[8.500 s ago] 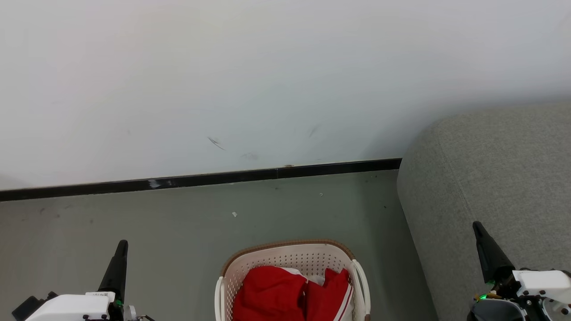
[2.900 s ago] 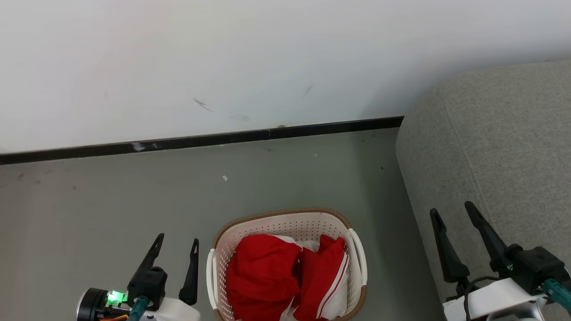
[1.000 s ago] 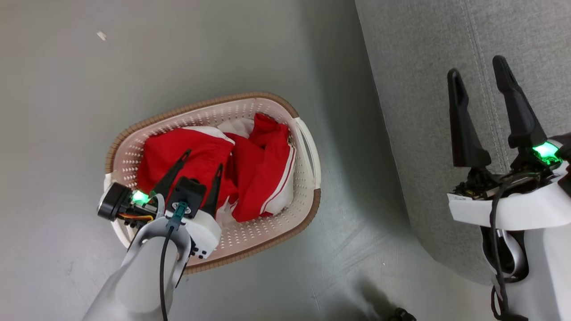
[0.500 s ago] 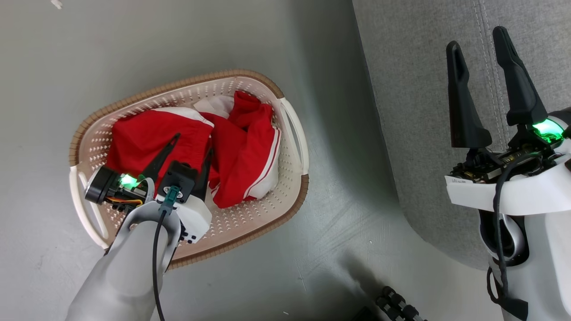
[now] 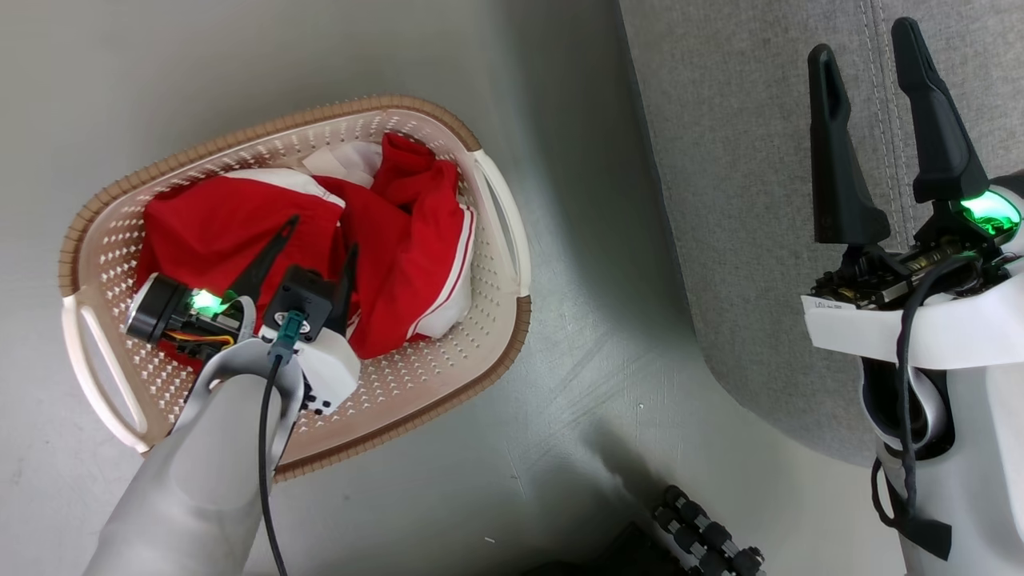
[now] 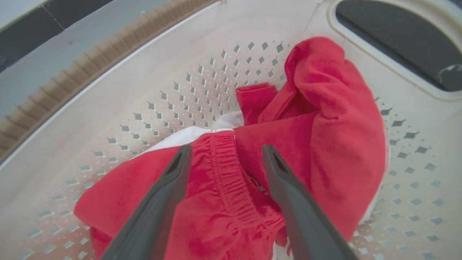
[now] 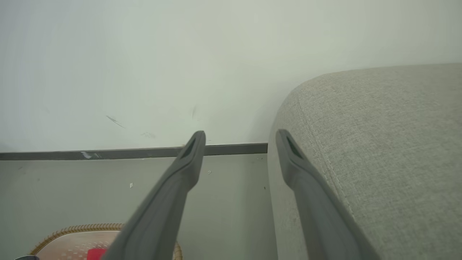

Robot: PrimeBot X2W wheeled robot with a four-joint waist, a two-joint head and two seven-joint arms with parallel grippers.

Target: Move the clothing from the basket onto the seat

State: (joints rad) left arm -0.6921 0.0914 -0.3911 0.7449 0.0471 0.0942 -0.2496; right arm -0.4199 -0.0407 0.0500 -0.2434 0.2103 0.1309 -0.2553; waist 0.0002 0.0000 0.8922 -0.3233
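Gaping wide, left end effector (image 5: 322,234) hangs over clothing (image 5: 400,232) in basket (image 5: 384,102); right end effector (image 5: 862,38) gapes too.

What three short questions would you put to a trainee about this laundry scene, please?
1. True or false: the red clothing all lies in the laundry basket, with none on the visible part of the grey seat.
2. The right gripper stands: A. open and empty; B. shut on cloth; C. shut and empty.
3. Fill in: in the left wrist view, the left gripper has its open fingers either side of a garment's gathered ____.

Key: 1 true; 2 A; 3 waistband.
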